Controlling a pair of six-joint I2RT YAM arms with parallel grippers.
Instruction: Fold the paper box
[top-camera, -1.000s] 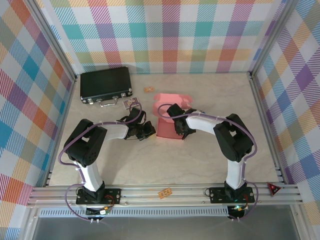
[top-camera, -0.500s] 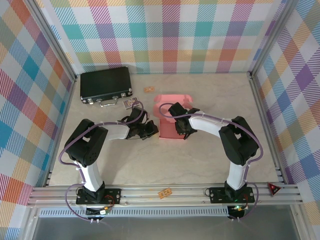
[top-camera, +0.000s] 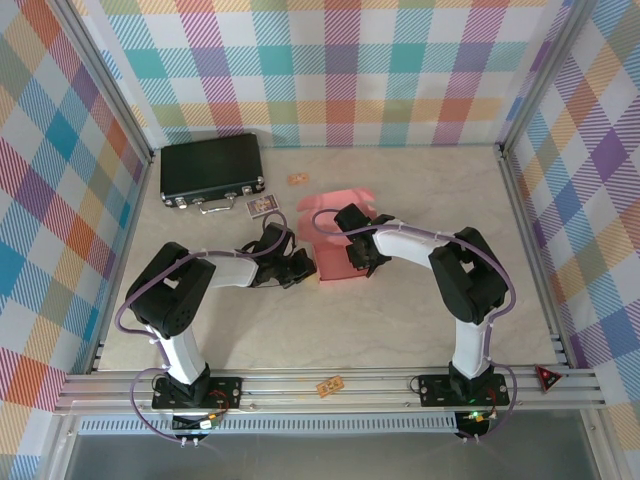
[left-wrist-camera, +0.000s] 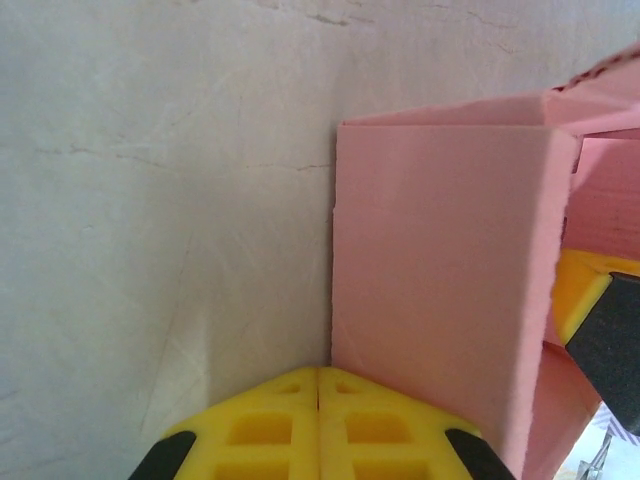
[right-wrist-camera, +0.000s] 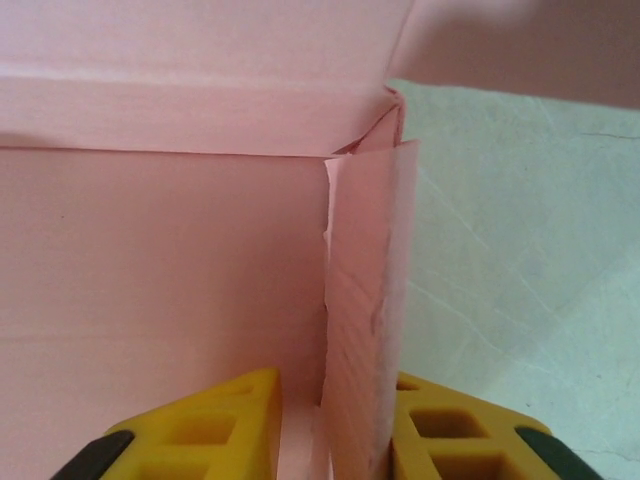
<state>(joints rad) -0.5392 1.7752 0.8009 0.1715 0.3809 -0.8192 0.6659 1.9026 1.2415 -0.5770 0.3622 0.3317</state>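
Folding is only partly done: the paper box (top-camera: 335, 235) at table centre has side walls raised, the right gripper (right-wrist-camera: 330, 430) straddles one upright wall, the left gripper (left-wrist-camera: 318, 420), fingers together and empty, pushes at its 9 o'clock side.

Salmon-pink paper box (top-camera: 335, 235) — yellow claw fingers (right-wrist-camera: 215, 425), black case (top-camera: 211, 168)

You have the paper box (top-camera: 335, 232), thin salmon-pink card, half-formed with walls raised and creased flaps standing upright, sitting on the table right of the black case (top-camera: 211, 170) and slightly nearer the arm bases.
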